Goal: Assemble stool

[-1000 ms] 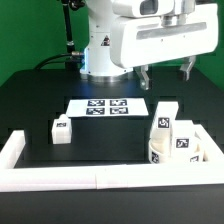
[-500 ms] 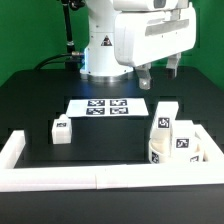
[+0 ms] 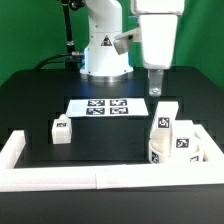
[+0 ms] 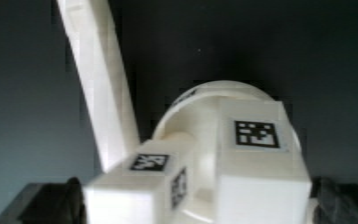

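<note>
The claw [image 3: 155, 88] hangs edge-on, its opening impossible to tell; the seat [image 3: 160, 153] and 2 legs [image 3: 166, 120] stand near, lower; 1 loose leg [image 3: 61, 130] lies well apart.

Marker board [image 3: 101, 107] lying mid-frame on the desk [image 3: 30, 105], lone leg [image 3: 61, 131] sitting lower left, seat [image 3: 170, 155] with remaining legs [image 3: 164, 123] clustering lower right, rail [image 3: 60, 178] running along the bottom edge, end effector [image 3: 155, 88] hanging upper right.

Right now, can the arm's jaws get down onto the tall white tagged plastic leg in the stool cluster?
Probably yes. The jaws hang in open air above that tall white tagged plastic leg, nothing lies between them, and the wrist view looks down on it.
</note>
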Tool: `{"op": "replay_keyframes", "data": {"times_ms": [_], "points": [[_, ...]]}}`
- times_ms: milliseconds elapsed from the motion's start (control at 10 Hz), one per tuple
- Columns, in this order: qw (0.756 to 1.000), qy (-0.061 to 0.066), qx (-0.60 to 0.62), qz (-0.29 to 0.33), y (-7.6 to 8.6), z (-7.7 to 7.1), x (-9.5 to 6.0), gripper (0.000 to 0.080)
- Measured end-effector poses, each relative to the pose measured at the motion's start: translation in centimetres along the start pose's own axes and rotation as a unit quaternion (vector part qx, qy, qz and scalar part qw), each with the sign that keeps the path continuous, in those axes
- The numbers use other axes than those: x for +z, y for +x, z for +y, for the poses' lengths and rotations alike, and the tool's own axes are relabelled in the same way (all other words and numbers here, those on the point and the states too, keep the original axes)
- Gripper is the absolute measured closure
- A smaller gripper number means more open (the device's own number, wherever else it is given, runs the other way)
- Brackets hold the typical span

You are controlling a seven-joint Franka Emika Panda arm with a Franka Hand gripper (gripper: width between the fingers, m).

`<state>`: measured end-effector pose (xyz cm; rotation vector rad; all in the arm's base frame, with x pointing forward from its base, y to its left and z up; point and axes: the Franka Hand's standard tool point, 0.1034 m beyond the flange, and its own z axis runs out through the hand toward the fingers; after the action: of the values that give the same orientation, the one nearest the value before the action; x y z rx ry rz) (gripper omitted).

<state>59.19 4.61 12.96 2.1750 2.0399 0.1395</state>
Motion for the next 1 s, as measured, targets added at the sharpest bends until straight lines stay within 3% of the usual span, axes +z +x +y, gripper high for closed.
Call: {"op": "replay_keyframes", "data": {"times_ms": [500, 800, 1000], "points": [[1.0, -0.001, 0.009, -0.011, -0.8, 0.1, 0.0, 0.015], [0.998, 0.0, 0.039, -0.049, 2.6, -0.6, 1.1, 0.015], [0.997, 0.007, 0.054, -0.052, 3.3, -0.9, 1.6, 0.015]]}}
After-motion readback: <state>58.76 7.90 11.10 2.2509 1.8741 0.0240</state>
